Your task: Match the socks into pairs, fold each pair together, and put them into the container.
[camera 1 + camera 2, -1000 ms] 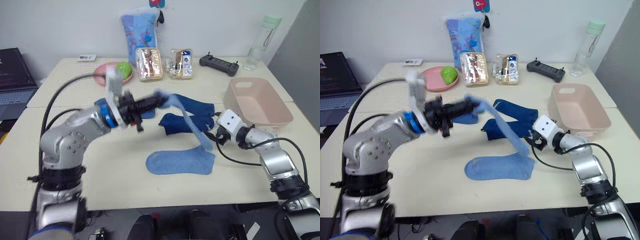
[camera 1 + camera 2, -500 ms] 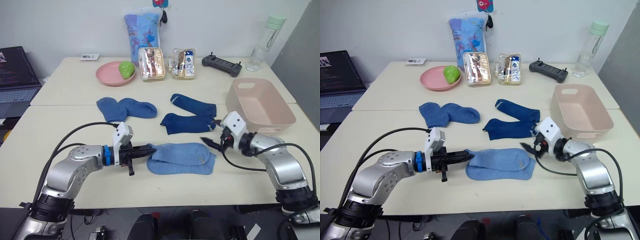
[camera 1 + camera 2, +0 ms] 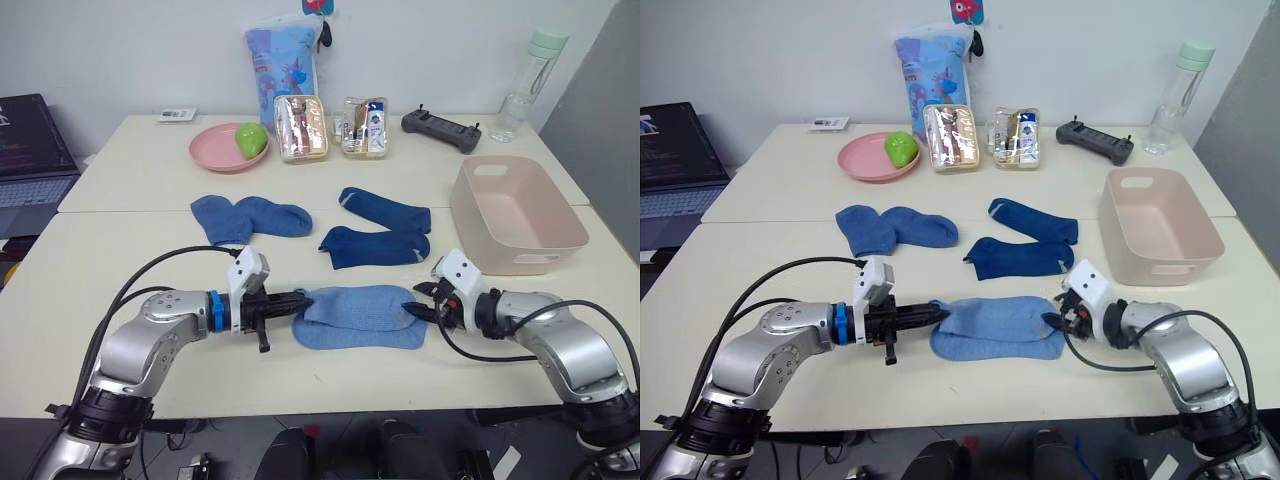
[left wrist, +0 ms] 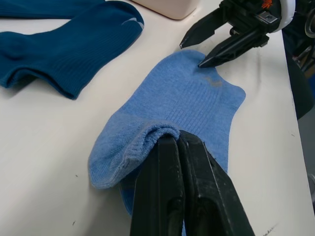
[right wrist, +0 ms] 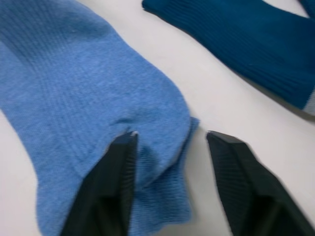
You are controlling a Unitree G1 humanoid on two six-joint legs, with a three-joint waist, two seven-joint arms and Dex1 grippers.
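Two light blue socks (image 3: 360,312) lie stacked flat near the table's front edge. My left gripper (image 3: 298,298) is shut on the upper sock's left end, seen as a pinched fold (image 4: 147,135) in the left wrist view. My right gripper (image 3: 412,305) is open at the stack's right end, one finger (image 5: 120,162) pressing on the fabric and the other on bare table. Two medium blue socks (image 3: 250,215) lie overlapped behind on the left. Two dark blue socks (image 3: 372,245) (image 3: 385,208) lie behind the stack. The pink-beige container (image 3: 515,215) stands empty at the right.
Along the far side stand a pink plate (image 3: 215,150) with a green object, a patterned blue bag (image 3: 280,50), two snack packs (image 3: 298,127), a black controller (image 3: 440,130) and a bottle (image 3: 525,85). A laptop (image 3: 30,150) sits off to the left.
My left gripper has brought the light blue sock down from the air and laid it over the other one. My right gripper has moved onto the stack's right end, its fingers closer together.
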